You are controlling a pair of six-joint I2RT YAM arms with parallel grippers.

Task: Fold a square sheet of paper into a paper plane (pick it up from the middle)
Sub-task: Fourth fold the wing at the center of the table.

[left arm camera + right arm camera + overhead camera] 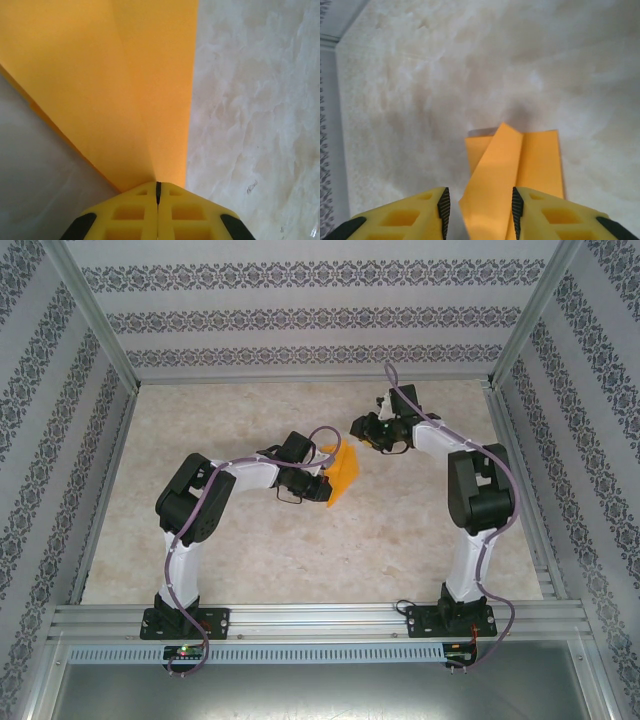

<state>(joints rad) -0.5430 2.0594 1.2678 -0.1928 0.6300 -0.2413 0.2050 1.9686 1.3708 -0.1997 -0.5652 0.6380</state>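
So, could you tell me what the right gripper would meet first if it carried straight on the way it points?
The folded orange paper: it lies ahead of and below the right gripper's open fingers, with the table beyond, though depth is unclear.

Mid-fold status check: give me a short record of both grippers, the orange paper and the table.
left gripper: shut, pinching the orange paper at one edge
right gripper: open, fingers apart, with a folded flap ahead of them
orange paper: partly folded, with visible creases; appears lifted off the table
right finger contact: left-hand pad does not touch the flap; cannot tell if the right-hand pad touches it
plane shape: not yet formed
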